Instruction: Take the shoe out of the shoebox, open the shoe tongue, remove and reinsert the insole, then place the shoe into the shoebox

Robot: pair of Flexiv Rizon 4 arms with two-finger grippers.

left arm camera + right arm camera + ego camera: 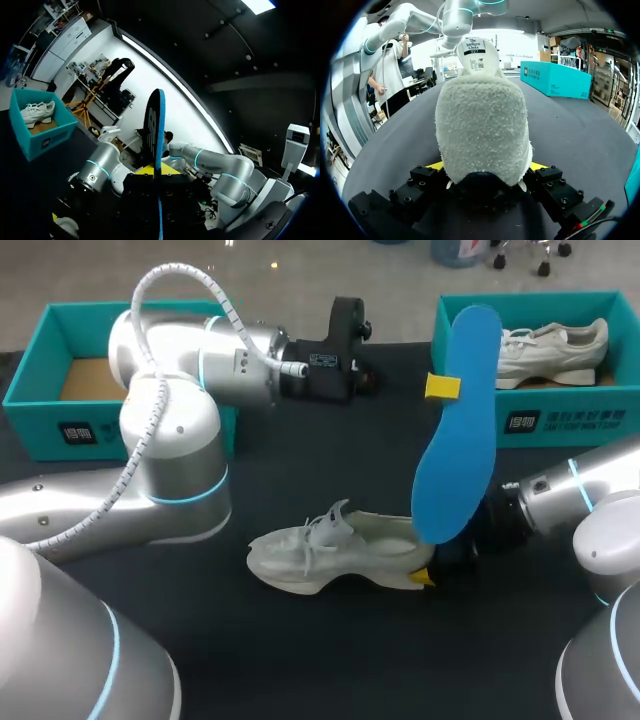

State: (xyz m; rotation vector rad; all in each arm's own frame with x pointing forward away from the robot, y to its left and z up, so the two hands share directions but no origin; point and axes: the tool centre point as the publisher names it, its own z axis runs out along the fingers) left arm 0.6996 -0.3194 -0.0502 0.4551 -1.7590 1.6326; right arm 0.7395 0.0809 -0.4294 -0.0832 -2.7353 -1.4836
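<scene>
Yellow tips of the left gripper [445, 387] pinch the blue insole [458, 450] flat-side, on its upper third. The insole stands near-upright, long axis 12–6 o'clock, its lower end just over the heel opening of the white shoe [320, 552]. At the heel, the right gripper [430, 577] clamps the shoe from both sides; it rests on the table [330, 660], toe at 9 o'clock. Judgement: reinserting means tipping the insole's lower end toward 9 o'clock, along the shoe.
</scene>
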